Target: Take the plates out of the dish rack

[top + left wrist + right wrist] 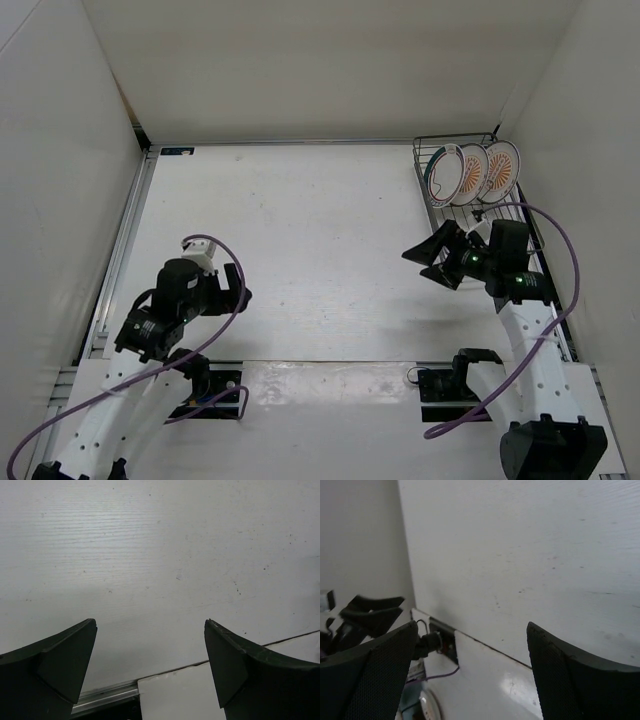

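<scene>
The dark wire dish rack (pixel 455 139) stands at the table's far right corner, against the right wall. Three plates stand upright in it: one with a green rim (pixel 441 176) on the left, then two with orange sunburst centres (pixel 471 172) (pixel 501 167). My right gripper (pixel 418 263) is open and empty, just in front of the rack and to its left, pointing left over the table; its wrist view (pixel 472 626) shows bare table and a purple cable between the fingers. My left gripper (pixel 238 292) is open and empty at the near left; its wrist view (pixel 150 625) shows bare table.
White walls close the table on the left, back and right. A metal rail (pixel 128 230) runs along the left edge. A white mounting plate (pixel 330 385) with the arm bases lies along the near edge. The left arm (pixel 370 612) shows in the right wrist view.
</scene>
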Available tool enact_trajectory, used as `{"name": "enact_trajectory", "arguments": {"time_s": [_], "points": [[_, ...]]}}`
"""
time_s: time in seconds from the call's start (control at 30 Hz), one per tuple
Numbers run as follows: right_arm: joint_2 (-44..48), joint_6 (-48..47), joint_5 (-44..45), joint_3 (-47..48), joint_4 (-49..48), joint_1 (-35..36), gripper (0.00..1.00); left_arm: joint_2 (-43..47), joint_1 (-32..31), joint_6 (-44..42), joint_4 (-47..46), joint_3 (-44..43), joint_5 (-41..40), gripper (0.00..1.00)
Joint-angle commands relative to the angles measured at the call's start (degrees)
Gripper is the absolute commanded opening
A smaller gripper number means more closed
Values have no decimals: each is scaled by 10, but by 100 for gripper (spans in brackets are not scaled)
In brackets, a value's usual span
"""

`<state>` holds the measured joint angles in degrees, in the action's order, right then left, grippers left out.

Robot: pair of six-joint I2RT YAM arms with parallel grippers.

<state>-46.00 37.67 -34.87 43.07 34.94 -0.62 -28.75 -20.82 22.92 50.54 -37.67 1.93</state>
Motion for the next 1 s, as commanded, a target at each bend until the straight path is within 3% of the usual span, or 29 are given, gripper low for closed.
{"name": "enact_trajectory", "arguments": {"time_s": [0.0, 0.1, 0.13, 0.2, 0.23, 0.37, 0.4, 0.43, 0.57, 0.6, 0.63, 0.7, 0.8, 0.83, 0.97], "points": [[-24, 36, -143, -15, -95, -2, 90, -23, 2, -26, -47, 25, 41, 100], [-32, -19, -119, 30, -41, -2, 90, -39, 2, -28, -91, 55, 42, 100], [-32, -29, -41, 43, -22, -2, 90, -42, 1, -21, -90, 61, 34, 100], [-42, -59, 32, 112, 59, -2, 81, -62, 2, 25, -70, 72, -17, 100], [-52, -66, 122, 127, 71, -2, 76, -77, 4, 35, -74, 78, -18, 100], [-98, -69, 247, 252, 133, -2, 39, -138, 1, -14, -125, 82, 33, 100], [-134, -67, 278, 269, 144, -2, 11, -146, -4, -21, -137, 81, 33, 100], [-149, -72, 297, 319, 149, -1, 0, -161, -6, -44, -169, 80, 31, 100], [-222, -100, 390, 396, 159, -2, 0, -243, 1, -98, -178, 32, 45, 100], [-246, -105, 392, 422, 165, -3, 6, -253, 3, -127, -177, 12, 51, 100], [-266, -123, 393, 445, 170, -2, 50, -270, 1, -142, -172, -1, 64, 100], [-291, -143, 397, 473, 166, -1, 65, -273, -41, -168, -188, 2, 10, 100], [-332, -171, 468, 499, 140, -3, 87, -256, -54, -173, -246, 46, 36, 100], [-360, -182, 488, 519, 132, -3, 90, -255, -55, -164, -250, 68, 40, 100], [-433, -206, 525, 574, 131, -3, 68, -239, -124, -214, -244, 67, -32, 100]]}}
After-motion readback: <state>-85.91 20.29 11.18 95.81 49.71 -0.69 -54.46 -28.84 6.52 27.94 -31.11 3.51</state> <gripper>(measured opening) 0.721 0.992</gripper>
